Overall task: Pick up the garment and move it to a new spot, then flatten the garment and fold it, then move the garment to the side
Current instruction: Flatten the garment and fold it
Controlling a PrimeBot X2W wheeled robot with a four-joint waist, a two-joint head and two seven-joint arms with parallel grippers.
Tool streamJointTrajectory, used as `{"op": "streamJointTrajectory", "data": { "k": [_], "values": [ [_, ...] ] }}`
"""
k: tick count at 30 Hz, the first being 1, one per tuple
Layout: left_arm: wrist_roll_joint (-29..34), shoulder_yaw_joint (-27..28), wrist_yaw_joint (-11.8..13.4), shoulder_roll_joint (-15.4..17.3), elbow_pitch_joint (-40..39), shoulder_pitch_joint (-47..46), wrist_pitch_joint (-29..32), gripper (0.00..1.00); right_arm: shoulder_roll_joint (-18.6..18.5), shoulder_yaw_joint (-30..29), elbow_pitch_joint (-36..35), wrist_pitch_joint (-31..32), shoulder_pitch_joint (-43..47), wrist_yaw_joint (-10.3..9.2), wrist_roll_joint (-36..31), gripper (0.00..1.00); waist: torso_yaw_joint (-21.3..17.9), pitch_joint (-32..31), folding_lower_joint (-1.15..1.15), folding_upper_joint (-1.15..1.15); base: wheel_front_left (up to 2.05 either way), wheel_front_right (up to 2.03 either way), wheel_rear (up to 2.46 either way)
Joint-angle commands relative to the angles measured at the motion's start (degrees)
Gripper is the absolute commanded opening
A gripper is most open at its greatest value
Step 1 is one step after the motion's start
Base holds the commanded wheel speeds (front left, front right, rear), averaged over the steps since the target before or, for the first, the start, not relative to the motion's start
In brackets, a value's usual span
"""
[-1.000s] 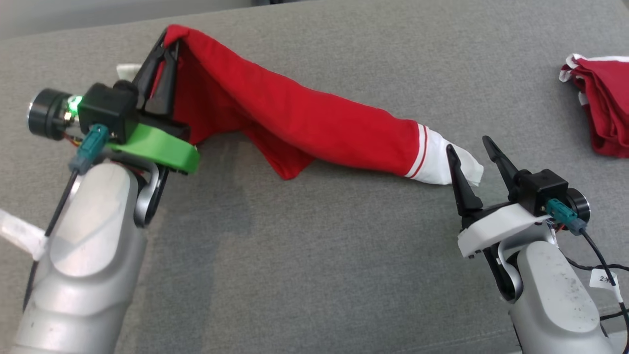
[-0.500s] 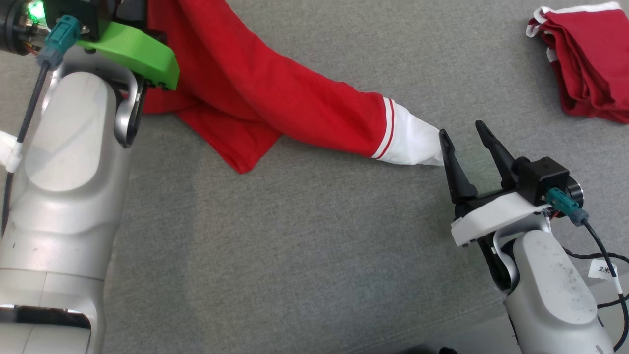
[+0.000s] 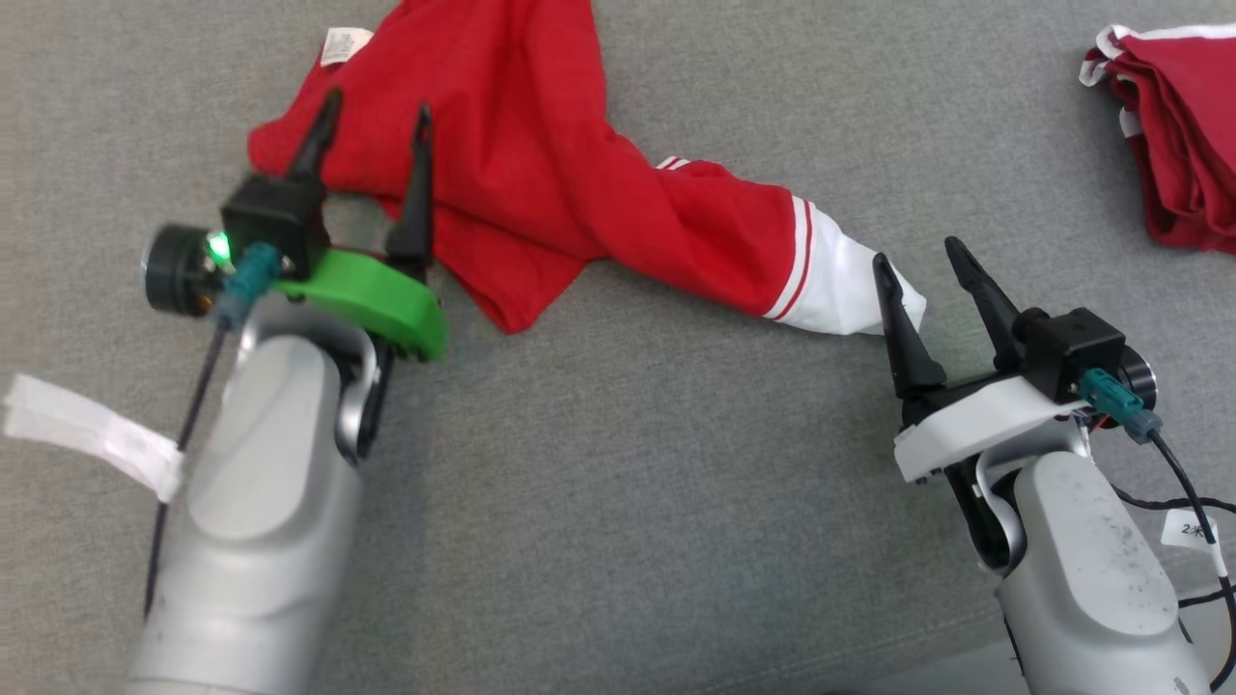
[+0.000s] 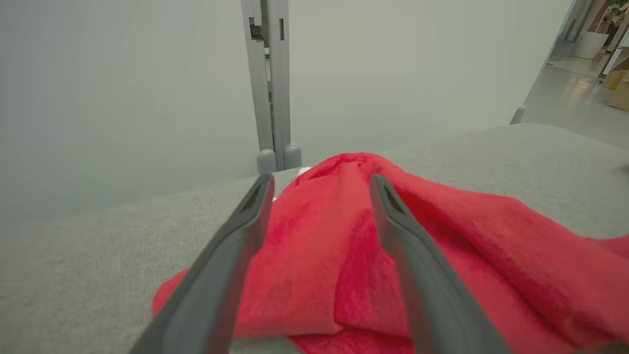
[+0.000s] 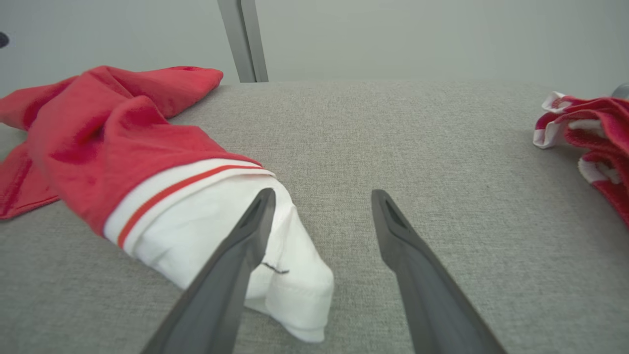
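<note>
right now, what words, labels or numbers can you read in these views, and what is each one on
"2" followed by a blurred mark: white tag on the cable by the right arm.
White label on the red garment: print too small to read.
White tape on the left arm's cable: no writing visible.

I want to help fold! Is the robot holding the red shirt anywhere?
No. Both the left gripper and right gripper are open; the red shirt lies loose.

Grey fabric surface [image 3: 628,502]: crumpled red garment [image 3: 541,164], folded red pile [image 3: 1188,145].
</note>
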Motion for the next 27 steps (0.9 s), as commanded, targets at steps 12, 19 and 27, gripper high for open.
{"op": "streamJointTrajectory", "data": {
  "k": [12, 19, 27],
  "values": [
    [-5.3, -9.3, -0.5, -2.3, 2.1, 14.0, 0.0, 1.00, -0.2, -0.2, 0.6, 0.0, 1.2, -0.09, -1.3, 1.00, 1.1, -2.5, 0.00, 0.00, 0.00, 0.00, 0.00],
    [-8.3, -9.9, -0.5, -2.5, 4.4, 13.5, 0.1, 0.00, -0.2, -0.4, 0.6, 0.0, 1.6, -0.09, -1.6, 1.00, 0.2, -2.5, 0.00, 0.00, 0.00, 0.00, 0.00],
    [-11.1, -7.9, -0.5, -2.5, 1.9, 14.6, 0.0, 0.00, -0.2, -1.6, 1.4, 0.0, 3.1, -0.09, -2.5, 1.00, 1.6, -5.1, 0.00, 0.00, 0.00, 0.00, 0.00]
  ]
}}
